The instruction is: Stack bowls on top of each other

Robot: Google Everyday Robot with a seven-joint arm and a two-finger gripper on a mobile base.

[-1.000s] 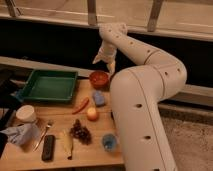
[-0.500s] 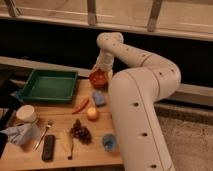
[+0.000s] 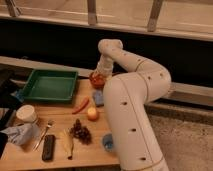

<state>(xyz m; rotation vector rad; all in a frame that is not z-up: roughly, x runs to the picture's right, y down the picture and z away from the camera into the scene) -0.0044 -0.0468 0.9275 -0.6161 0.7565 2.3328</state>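
Orange-red bowl (image 3: 96, 82): small, round, plain, glossy. Upright, mouth up, sitting on the wooden table (image 3: 57, 111). It is close to the table's far edge, toward the right end of that edge. The table's right edge is hidden, so its relation to the corner can't be judged. Only the bowl's front wall and part of the rim show; the top is covered from above and the inside is not readable. The gripper (image 3: 100, 75) is directly over it, fingers spread; contact with the rim can't be told. The bowl looks flat on the table, not tilted. Whether a second bowl sits in or under it can't be told.
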